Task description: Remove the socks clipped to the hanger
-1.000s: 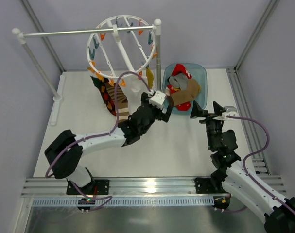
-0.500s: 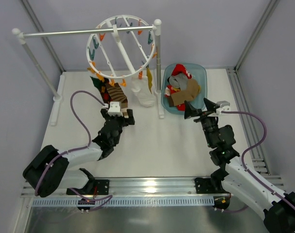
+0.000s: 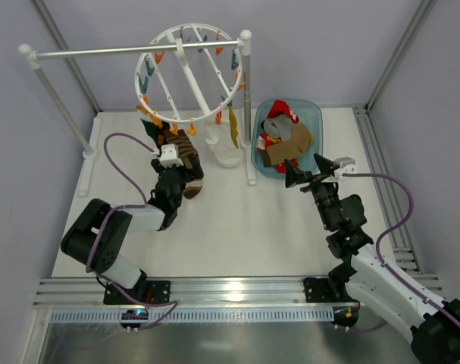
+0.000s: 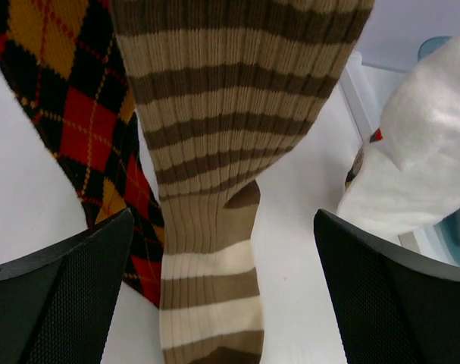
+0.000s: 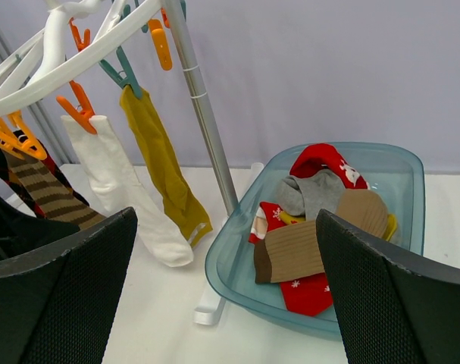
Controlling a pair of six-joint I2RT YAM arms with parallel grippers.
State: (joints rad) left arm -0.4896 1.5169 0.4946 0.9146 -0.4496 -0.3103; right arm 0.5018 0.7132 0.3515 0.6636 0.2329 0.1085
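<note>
The white round hanger (image 3: 149, 62) hangs from the rail. A brown-and-tan striped sock (image 3: 182, 147), a dark argyle sock (image 3: 158, 139), a white sock (image 3: 223, 152) and a yellow sock (image 3: 233, 127) hang clipped to it. My left gripper (image 3: 186, 180) is open, with the lower end of the striped sock (image 4: 211, 227) between its fingers; the argyle sock (image 4: 70, 91) is to its left and the white sock (image 4: 423, 152) to its right. My right gripper (image 3: 300, 175) is open and empty, in front of the bin. It sees the yellow sock (image 5: 163, 163), the white sock (image 5: 123, 189) and the hanger's rim (image 5: 63, 68).
A teal bin (image 3: 316, 115) at the back right holds several loose socks, red, grey and tan; it also shows in the right wrist view (image 5: 237, 287). The white rail stand's right post (image 3: 248, 98) stands between the hanger and the bin, its foot (image 5: 208, 312) by the bin.
My left arm has swung from the bin's edge back to the left and closed in on the striped sock. My right gripper has shifted slightly to the left.
</note>
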